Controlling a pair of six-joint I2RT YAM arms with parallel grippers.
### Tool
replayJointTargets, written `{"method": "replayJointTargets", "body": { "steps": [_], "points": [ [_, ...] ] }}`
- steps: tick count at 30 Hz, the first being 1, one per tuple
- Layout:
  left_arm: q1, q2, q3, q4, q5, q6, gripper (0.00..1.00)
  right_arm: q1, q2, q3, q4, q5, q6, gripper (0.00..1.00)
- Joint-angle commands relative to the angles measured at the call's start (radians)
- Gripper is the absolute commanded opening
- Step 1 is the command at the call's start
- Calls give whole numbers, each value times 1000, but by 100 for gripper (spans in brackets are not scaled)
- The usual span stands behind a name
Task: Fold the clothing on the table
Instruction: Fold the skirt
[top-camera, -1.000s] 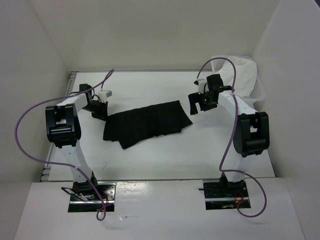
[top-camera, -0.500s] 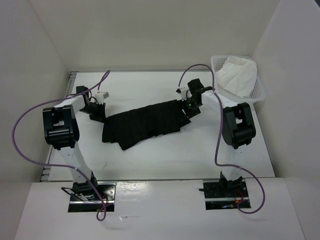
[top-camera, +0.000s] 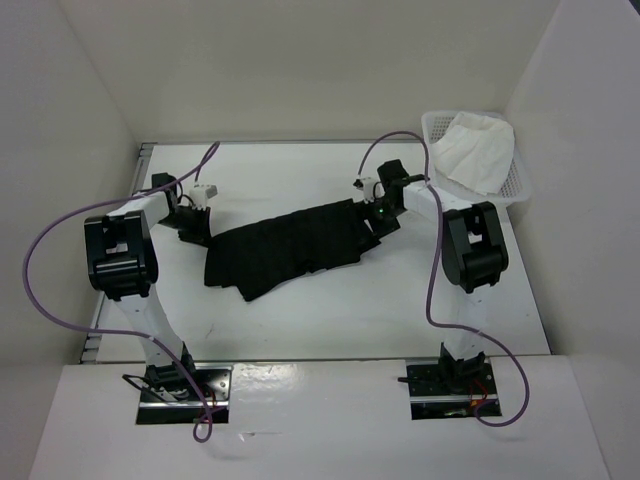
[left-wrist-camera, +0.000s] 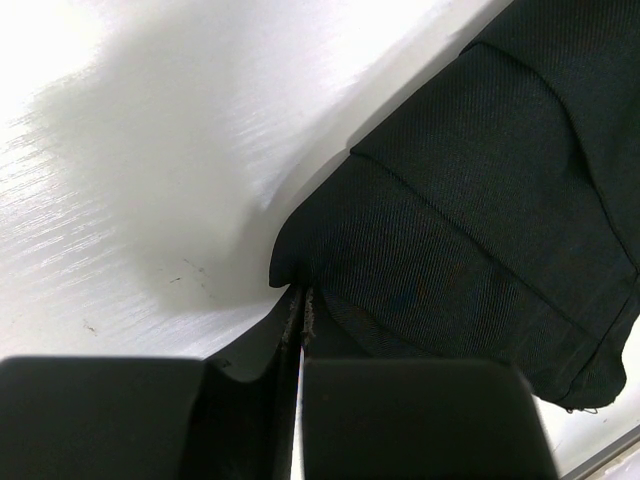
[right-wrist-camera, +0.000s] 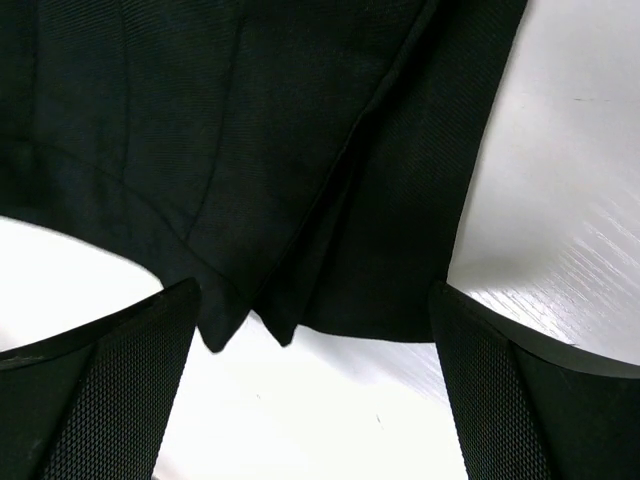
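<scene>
While left fingers pinch skirt corner | right fingers spread over edge

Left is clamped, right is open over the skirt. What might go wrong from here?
1. The left gripper pinches only a thin bit of the skirt at its edge; it may slip out when lifted.
2. The right gripper stands open over overlapping pleats at the hem; closing could catch just one layer.
3. The skirt lies skewed and rumpled, so the fold may come out uneven.
</scene>
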Motion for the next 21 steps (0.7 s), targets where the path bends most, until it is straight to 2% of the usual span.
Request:
{"method": "replayJointTargets", "body": {
  "steps": [1, 6, 12, 21],
  "points": [
    [6, -14, -24, -31, 3, 14, 0, -38, 34, -1, 4, -131, -26, 99],
    [15, -5, -33, -31, 12, 23, 0, -98, 66, -21, -21, -226, -74, 99],
    [24, -5, -33, -31, 21, 33, 0, -167, 39, -32, -1, -213, -74, 99],
    [24, 4, -33, -41, 21, 42, 0, -187, 0, -50, 33, -179, -63, 99]
  ]
}}
